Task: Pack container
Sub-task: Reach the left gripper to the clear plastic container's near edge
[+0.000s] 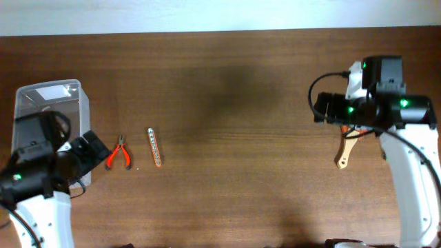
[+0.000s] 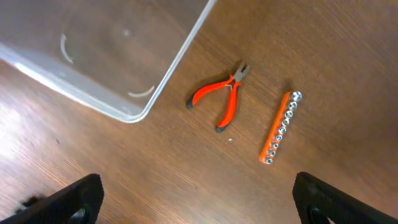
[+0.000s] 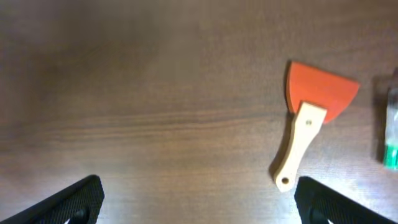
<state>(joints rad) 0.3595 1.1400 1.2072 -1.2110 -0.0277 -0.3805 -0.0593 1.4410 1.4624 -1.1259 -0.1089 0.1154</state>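
Beside the container [image 2: 93, 43], orange pliers [image 2: 217, 99], bit strip [image 2: 281, 127], scraper [image 3: 308, 121] far right, both jaws wide, empty.

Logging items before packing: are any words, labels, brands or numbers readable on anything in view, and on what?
No readable text anywhere.
container: clear plastic, no print shows.
pliers, socket strip, scraper: no markings visible.
green-and-white thing at the right wrist view's edge: too blurred to tell.

no readable text, labels or numbers
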